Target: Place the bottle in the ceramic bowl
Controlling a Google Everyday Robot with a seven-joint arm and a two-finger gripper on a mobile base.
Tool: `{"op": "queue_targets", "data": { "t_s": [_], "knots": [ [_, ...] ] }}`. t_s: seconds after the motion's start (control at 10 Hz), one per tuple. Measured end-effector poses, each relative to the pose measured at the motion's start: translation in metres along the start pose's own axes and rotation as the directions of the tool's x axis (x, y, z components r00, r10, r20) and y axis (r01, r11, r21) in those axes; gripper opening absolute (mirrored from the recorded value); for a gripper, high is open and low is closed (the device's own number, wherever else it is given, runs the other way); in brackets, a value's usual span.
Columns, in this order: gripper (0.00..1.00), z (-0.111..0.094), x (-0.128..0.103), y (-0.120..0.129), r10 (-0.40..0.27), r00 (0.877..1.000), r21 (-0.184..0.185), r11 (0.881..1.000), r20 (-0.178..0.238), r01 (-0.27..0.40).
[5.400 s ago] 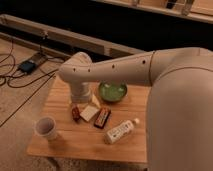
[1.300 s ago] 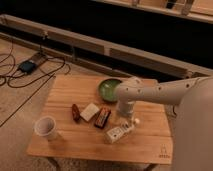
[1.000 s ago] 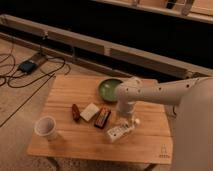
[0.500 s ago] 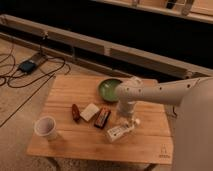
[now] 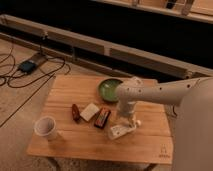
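The small white bottle (image 5: 121, 131) lies on its side on the wooden table (image 5: 70, 90), right of the middle and towards the front. My gripper (image 5: 127, 121) hangs straight down from the white arm and sits right over the bottle's upper end, at or very near it. The green glazed ceramic bowl (image 5: 108, 89) stands at the back of the table, behind the gripper and partly covered on its right by my arm. The bowl looks empty.
A white paper cup (image 5: 46, 127) stands at the front left. A dark red-brown item (image 5: 75, 113), a pale square packet (image 5: 90, 111) and a dark snack bar (image 5: 102, 118) lie in a row left of the bottle. Cables and a small box (image 5: 27, 65) lie on the floor at left.
The arm has swung from the table's left side to over the bottle. In the last second the gripper has stayed there, dropping slightly. The bottle has shifted slightly.
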Motion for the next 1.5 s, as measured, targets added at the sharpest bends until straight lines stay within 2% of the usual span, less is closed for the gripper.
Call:
{"op": "queue_targets", "data": {
  "t_s": [0.2, 0.6, 0.8, 0.9, 1.0, 1.1, 1.3, 1.5],
  "knots": [
    [0.80, -0.003, 0.002, 0.000, 0.004, 1.000, 0.000, 1.000, 0.005, -0.004],
    [0.80, -0.044, 0.028, -0.011, 0.082, 0.996, 0.028, 0.996, 0.038, -0.084],
    [0.80, -0.044, 0.033, -0.017, 0.136, 0.990, 0.001, 0.991, 0.044, -0.137],
    [0.80, -0.040, 0.033, -0.021, 0.173, 0.984, -0.032, 0.985, 0.042, -0.172],
    [0.80, -0.027, 0.030, -0.022, 0.214, 0.976, -0.083, 0.974, 0.027, -0.211],
    [0.80, -0.020, 0.027, -0.022, 0.223, 0.975, -0.108, 0.969, 0.016, -0.220],
    [0.80, 0.003, 0.017, -0.012, 0.215, 0.977, -0.144, 0.966, -0.013, -0.215],
    [0.80, 0.027, 0.011, 0.003, 0.203, 0.978, -0.151, 0.966, -0.044, -0.208]
  ]
}}
